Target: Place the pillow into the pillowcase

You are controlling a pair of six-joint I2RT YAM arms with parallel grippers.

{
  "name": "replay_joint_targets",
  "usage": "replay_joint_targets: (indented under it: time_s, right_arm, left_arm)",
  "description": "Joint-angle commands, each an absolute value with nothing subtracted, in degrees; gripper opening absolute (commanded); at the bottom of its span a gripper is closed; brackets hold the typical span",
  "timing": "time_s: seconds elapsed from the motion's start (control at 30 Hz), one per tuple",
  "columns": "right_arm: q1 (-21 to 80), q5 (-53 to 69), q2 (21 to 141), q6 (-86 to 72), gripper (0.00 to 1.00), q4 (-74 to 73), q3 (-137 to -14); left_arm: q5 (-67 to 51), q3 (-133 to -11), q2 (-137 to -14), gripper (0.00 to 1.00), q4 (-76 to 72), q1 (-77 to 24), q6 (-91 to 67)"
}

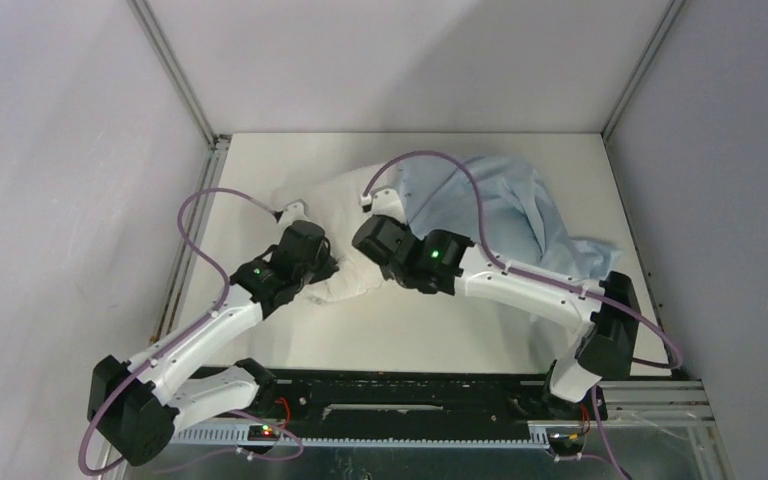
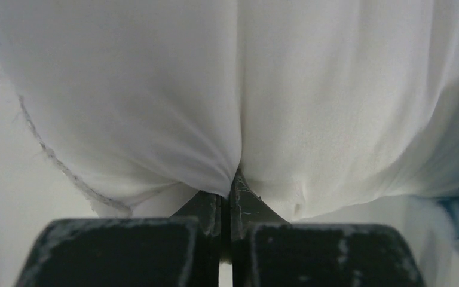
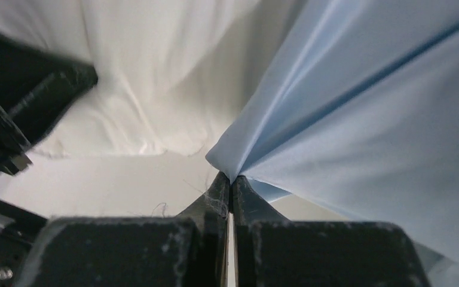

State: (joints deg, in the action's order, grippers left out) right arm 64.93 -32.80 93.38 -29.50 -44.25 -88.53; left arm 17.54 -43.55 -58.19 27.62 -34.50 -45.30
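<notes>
The plump white pillow lies mid-table, its right part under the light blue pillowcase. My left gripper is at the pillow's near left edge. In the left wrist view it is shut on a pinch of the pillow's white fabric, which bulges on both sides of the fingers. My right gripper sits just right of it. In the right wrist view it is shut on a fold of the pillowcase at its edge, with the pillow beside it.
The white table is boxed in by grey walls and aluminium posts at the back corners. Purple cables loop over both arms. The left arm's black wrist is close by on the left of the right wrist view.
</notes>
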Motion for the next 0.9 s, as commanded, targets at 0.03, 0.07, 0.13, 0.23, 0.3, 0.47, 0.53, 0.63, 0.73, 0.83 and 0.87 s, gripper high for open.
replay_joint_targets:
  time_s: [0.03,0.07,0.13,0.23,0.3,0.47,0.53,0.63,0.73,0.83,0.87]
  right_arm:
    - [63.5,-24.6,92.4,-32.6,0.0,-37.3,-81.9]
    - [62.0,-23.0,91.4,-32.7,0.0,-36.0,-79.5]
    - [59.6,-21.0,90.1,-32.6,0.0,-33.9,-75.9]
    - [58.7,-21.6,89.4,-31.3,0.0,-34.2,-75.7]
    - [58.7,-21.4,87.7,-30.6,0.07,-34.4,-76.3]
    - [60.5,-25.0,82.3,-31.7,0.55,-38.0,-76.9]
    - [62.3,-28.4,80.2,-33.4,0.61,-40.4,-75.9]
    - [64.9,-32.5,76.3,-36.8,0.63,-42.5,-71.6]
    - [66.8,-33.3,72.6,-40.9,0.62,-43.0,-65.3]
    - [68.4,-33.6,69.8,-45.3,0.59,-41.3,-58.2]
    - [68.6,-33.2,69.2,-46.6,0.57,-40.2,-55.6]
  left_arm:
    - [11.7,-50.0,-59.2,0.0,22.7,-37.7,-48.8]
    - [11.8,-50.2,-58.6,0.0,22.6,-37.6,-49.0]
    - [12.0,-50.5,-57.9,0.0,22.5,-37.7,-49.6]
    - [11.6,-51.1,-57.3,0.0,22.5,-38.1,-50.2]
    - [11.9,-51.2,-57.3,0.0,22.6,-38.4,-50.3]
    - [12.5,-49.6,-57.3,0.0,22.8,-38.4,-50.7]
    - [12.6,-49.4,-57.4,0.0,22.9,-38.5,-50.9]
    - [13.0,-49.5,-57.3,0.0,23.5,-38.5,-50.8]
    - [13.2,-49.6,-57.0,0.0,23.8,-38.4,-50.7]
    - [13.2,-49.4,-56.8,0.0,24.1,-38.4,-50.8]
    - [13.2,-49.4,-56.8,0.0,24.2,-38.4,-50.8]
